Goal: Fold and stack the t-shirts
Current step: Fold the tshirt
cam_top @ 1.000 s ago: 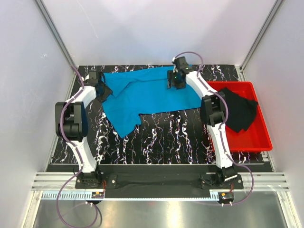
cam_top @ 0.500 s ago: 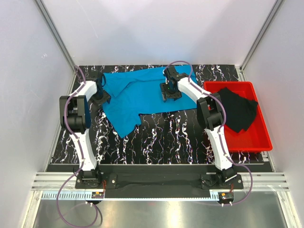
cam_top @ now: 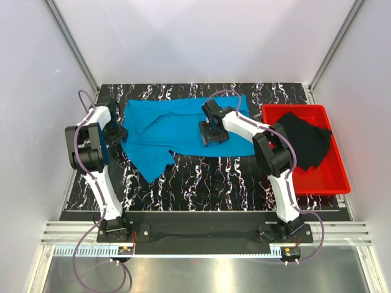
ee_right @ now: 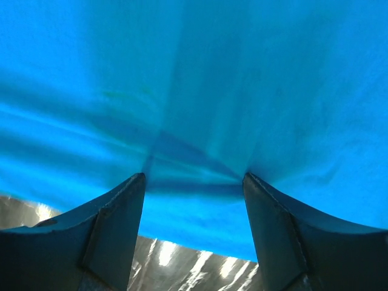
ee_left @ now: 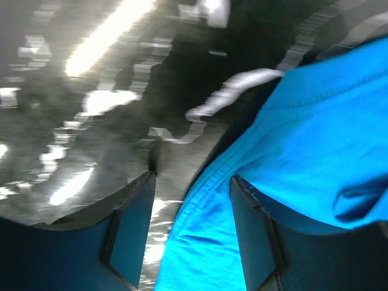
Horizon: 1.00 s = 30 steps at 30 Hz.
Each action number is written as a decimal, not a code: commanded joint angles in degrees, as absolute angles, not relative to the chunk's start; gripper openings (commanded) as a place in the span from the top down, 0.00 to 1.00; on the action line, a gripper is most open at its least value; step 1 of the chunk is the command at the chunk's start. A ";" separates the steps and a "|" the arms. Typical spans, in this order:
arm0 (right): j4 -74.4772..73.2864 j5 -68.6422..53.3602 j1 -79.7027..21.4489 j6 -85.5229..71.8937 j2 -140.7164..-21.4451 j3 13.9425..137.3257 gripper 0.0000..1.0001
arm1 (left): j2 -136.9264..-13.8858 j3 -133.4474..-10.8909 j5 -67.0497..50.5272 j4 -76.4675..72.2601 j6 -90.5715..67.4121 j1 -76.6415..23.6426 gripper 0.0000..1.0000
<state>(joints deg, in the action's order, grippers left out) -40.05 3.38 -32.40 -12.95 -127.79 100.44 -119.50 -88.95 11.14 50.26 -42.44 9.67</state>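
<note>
The sky-blue t-shirt (cam_top: pixel 177 125) lies spread and creased across the far half of the table, one part trailing toward the near left. My left gripper (cam_top: pixel 116 131) is at the shirt's left edge; its jaws stand open in the left wrist view, astride the blue hem (ee_left: pixel 200 200), with neither finger (ee_left: pixel 130 224) clamping the cloth. My right gripper (cam_top: pixel 211 131) is low over the shirt's middle near its front edge, open, its fingertips (ee_right: pixel 136 182) resting on the blue cloth (ee_right: pixel 200 91). The black t-shirt (cam_top: pixel 308 140) lies crumpled in the red tray (cam_top: pixel 341 183).
The red tray sits at the table's right side, close to the right arm's elbow. White walls and metal posts enclose the table on the left, right and far sides. Bare black marbled tabletop (cam_top: pixel 214 177) shows between the shirt and the arm bases.
Both grippers have come toward the near side, the right one also leftward, and both have opened wider. The blue shirt has shifted nearer and to the left with them.
</note>
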 commanded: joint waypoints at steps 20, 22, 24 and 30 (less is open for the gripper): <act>-45.44 7.12 -30.42 -13.27 -122.78 109.68 0.17 | -95.44 -82.44 3.37 35.52 -23.22 0.36 0.51; -45.18 5.46 -29.19 -13.80 -122.96 111.00 0.19 | -98.77 -84.01 -2.95 32.52 -19.88 -2.45 0.60; -43.86 3.18 -26.91 -14.50 -122.26 110.74 0.21 | -105.42 -89.61 -6.31 33.91 -18.20 -3.60 0.66; -40.08 0.97 -23.56 -14.33 -118.92 107.50 0.23 | -119.61 -104.40 -9.50 42.53 -16.00 -6.67 0.83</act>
<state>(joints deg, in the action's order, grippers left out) -43.24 2.76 -24.29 -14.15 -121.58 108.62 -115.98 -99.81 -4.71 38.22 -19.09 -5.85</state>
